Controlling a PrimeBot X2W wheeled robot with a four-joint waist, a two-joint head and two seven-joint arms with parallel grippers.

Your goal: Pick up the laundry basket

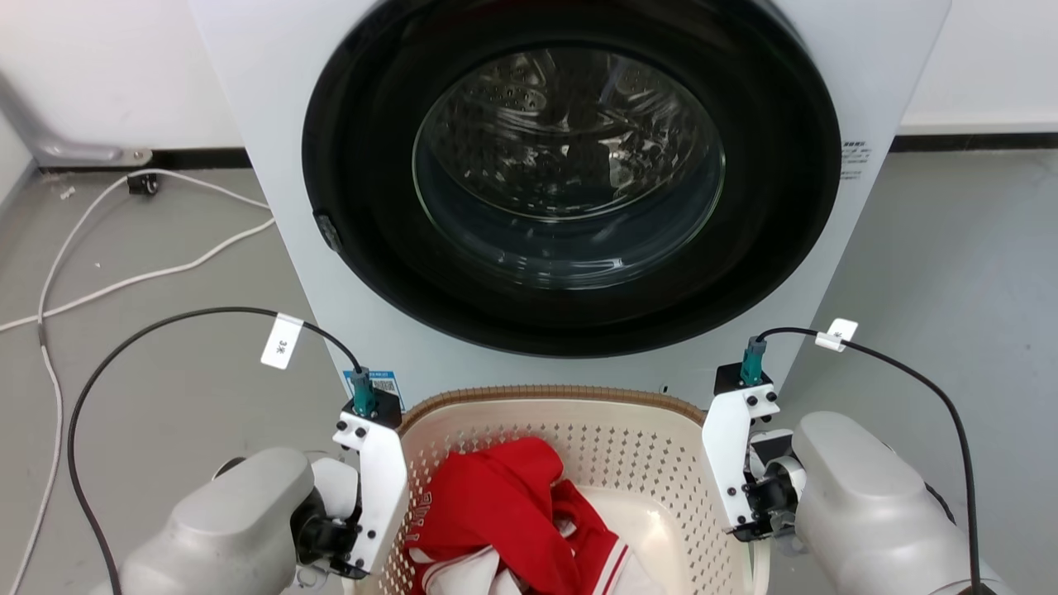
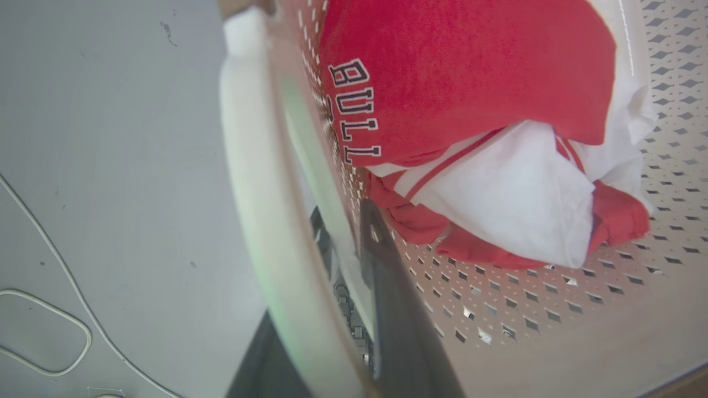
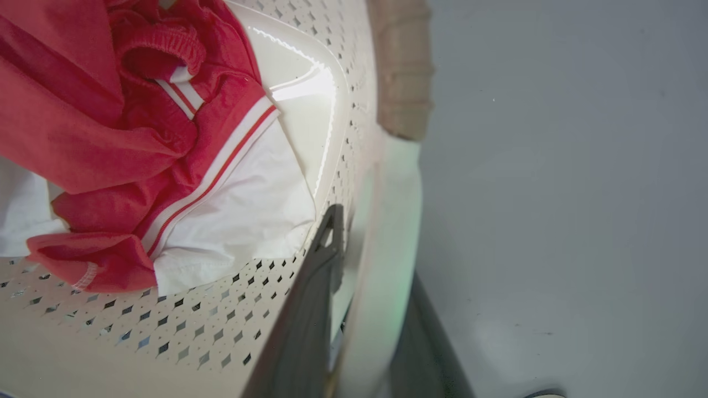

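At 7 o'clock in the head view, the left gripper (image 2: pixel 343 237) pinches the laundry basket (image 1: pixel 579 430) by its left side. The basket sits at 6 o'clock, just before the washing machine (image 1: pixel 876 66), and holds a red-and-white jersey (image 1: pixel 496 496). At 5 o'clock, the right gripper (image 3: pixel 370 249) clamps the basket's right side.

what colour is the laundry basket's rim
The laundry basket rim is brown with a woven look; head view shows it best.
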